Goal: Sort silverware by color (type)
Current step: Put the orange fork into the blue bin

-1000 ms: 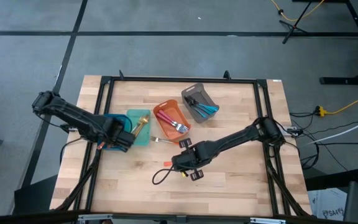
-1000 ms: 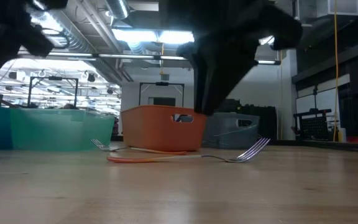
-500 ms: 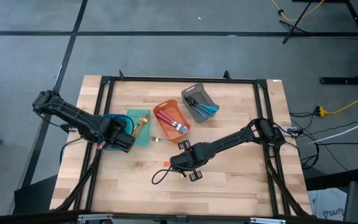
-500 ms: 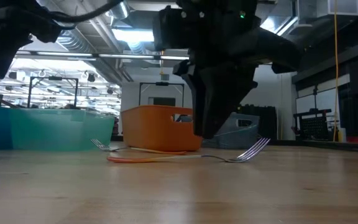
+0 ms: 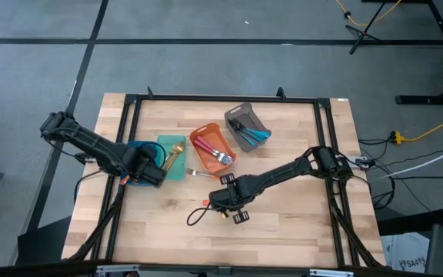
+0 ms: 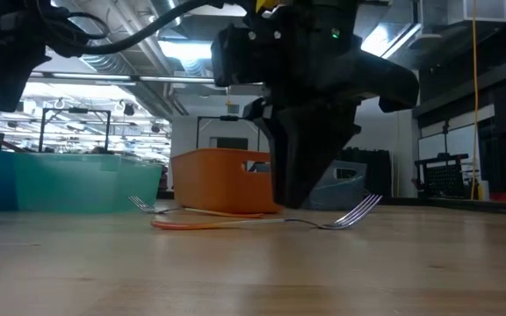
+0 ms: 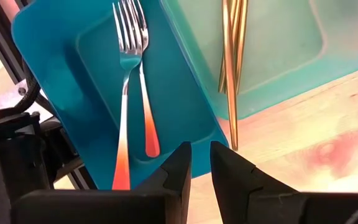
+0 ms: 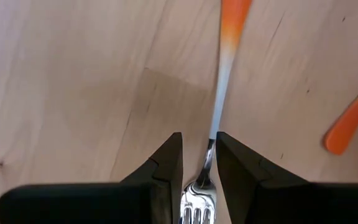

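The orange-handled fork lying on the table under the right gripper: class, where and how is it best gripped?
Grip the orange-handled metal fork at its slim silver neck just behind the tines, from straight above. It lies flat on the wooden table, and the right gripper already straddles that neck, fingers either side.

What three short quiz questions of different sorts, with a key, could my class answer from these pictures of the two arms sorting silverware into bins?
1. True or false: the blue bin under the left gripper holds two orange-handled forks.
2. Multiple choice: the right gripper stands over (a) the grey bin, (b) an orange-handled fork on the table, (c) the orange bin.
3. Fill in: the gold utensils lie in the ___ bin.

Key: 1 true; 2 b, its fingers either side of the fork's neck; 3 teal.
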Controlling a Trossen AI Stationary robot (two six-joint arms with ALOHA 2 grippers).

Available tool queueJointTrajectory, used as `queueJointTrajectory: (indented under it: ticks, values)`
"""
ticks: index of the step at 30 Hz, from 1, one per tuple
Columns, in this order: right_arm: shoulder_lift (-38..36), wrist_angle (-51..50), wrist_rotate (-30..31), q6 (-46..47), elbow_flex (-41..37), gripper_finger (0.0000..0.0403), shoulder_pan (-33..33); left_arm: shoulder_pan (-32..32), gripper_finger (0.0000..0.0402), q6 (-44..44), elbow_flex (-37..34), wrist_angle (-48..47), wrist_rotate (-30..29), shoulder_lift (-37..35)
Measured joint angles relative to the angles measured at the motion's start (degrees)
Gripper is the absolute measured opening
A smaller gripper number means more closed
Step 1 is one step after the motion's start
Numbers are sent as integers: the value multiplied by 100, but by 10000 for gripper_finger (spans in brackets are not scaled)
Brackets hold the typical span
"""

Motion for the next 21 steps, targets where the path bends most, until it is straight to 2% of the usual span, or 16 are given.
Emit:
queueJointTrajectory:
  ticks: [8, 13, 21]
  values:
    - [-2, -18, -128, -39, 0, 85, -170, -137, 53, -2, 0, 2, -116, 0]
    - [-2, 12, -460, 62, 0, 85, -292, -205, 53, -2, 0, 4, -140, 0]
    - [12, 127, -452, 63, 0, 85, -293, -352, 53, -15, 0, 158, -384, 0]
